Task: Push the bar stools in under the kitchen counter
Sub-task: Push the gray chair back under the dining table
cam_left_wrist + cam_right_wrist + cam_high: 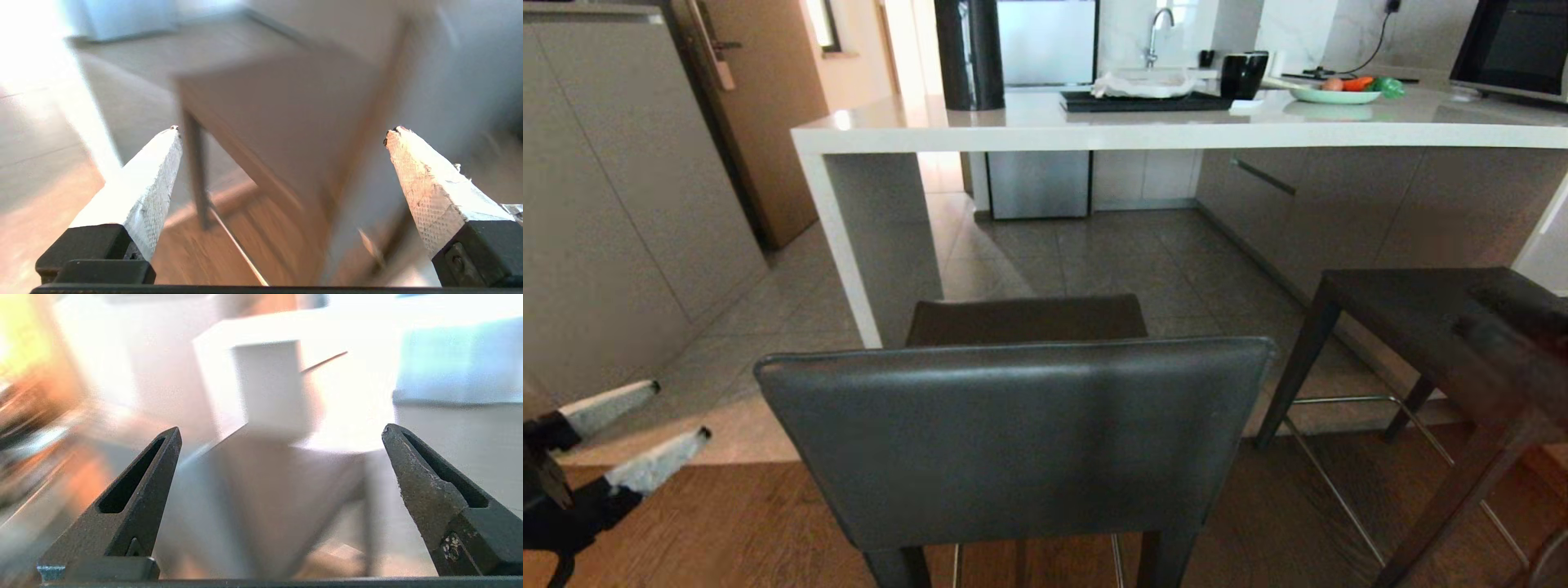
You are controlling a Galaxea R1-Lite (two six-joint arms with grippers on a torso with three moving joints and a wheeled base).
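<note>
Both claws spread empty: left claw [654,425] should press squarely on near stool's backrest [1021,441], toward desk [1045,135].

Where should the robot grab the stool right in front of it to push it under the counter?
Probably the grey backrest of the near stool: it faces the robot, upright and broad. Come from behind, open left gripper at its left edge, pushing toward the counter.
</note>
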